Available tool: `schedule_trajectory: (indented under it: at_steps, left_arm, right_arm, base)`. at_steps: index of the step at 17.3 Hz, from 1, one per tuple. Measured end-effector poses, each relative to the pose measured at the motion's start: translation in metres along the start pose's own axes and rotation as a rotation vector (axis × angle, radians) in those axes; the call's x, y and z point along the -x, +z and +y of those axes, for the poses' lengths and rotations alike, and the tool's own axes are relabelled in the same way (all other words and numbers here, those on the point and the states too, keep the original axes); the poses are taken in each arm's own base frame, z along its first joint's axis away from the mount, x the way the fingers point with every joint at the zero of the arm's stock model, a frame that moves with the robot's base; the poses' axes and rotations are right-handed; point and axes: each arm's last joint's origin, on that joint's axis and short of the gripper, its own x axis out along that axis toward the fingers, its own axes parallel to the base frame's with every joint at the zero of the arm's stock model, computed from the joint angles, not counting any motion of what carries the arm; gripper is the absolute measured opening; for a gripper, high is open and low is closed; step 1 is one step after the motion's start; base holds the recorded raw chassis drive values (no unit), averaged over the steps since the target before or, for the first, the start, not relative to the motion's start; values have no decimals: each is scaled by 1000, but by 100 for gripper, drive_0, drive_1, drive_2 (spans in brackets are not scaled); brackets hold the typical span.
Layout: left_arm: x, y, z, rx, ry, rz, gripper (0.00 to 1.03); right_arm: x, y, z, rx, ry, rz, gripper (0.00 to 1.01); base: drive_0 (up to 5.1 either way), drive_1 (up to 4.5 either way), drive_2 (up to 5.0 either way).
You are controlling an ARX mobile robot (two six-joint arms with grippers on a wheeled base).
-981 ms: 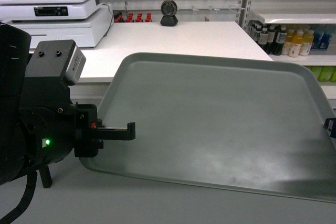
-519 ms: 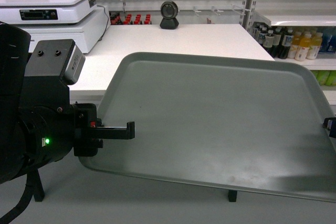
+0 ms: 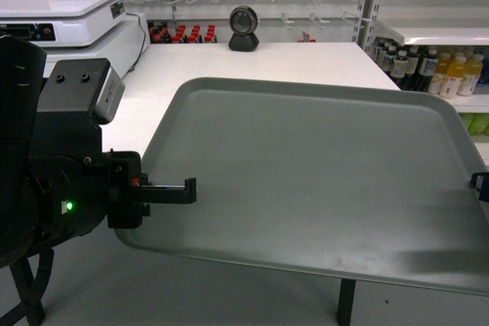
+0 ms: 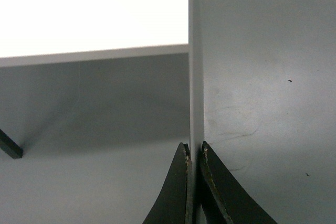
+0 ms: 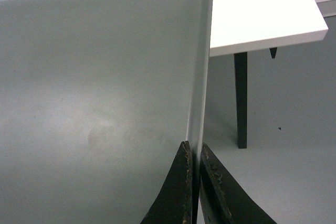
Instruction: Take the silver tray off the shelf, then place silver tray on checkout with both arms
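Note:
The silver tray point(image 3: 306, 181) hangs level in the air, its far edge over the near side of the white checkout point(image 3: 290, 59), where a black scanner point(image 3: 244, 27) stands at the back. My left gripper point(image 3: 187, 188) is shut on the tray's left rim, and in the left wrist view the rim point(image 4: 195, 77) runs straight between the jaws of the left gripper point(image 4: 194, 153). My right gripper point(image 3: 480, 185) shows only at the frame's edge. Seen from the right wrist, the right gripper point(image 5: 193, 153) is shut on the right rim of the tray point(image 5: 105, 77).
A white scale point(image 3: 61, 13) sits on the counter's back left. A store shelf point(image 3: 435, 34) with drink bottles point(image 3: 428, 70) stands to the right. A black counter leg point(image 5: 240, 98) drops to the grey floor point(image 5: 283, 171) below the right corner.
The checkout has drawn closer and slid under the tray's far edge; the scale moved left and a counter leg came into view. Both grips on the tray are unchanged.

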Motion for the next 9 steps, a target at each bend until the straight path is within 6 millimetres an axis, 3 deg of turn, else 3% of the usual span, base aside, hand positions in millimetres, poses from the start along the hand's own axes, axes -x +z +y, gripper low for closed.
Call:
schedule_trajectory:
  at_steps: [9]
  left_arm:
    - [0, 0, 0, 0, 0, -1, 2]
  right_arm:
    - [0, 0, 0, 1, 1, -4, 2]
  base:
    - [15, 435, -405]
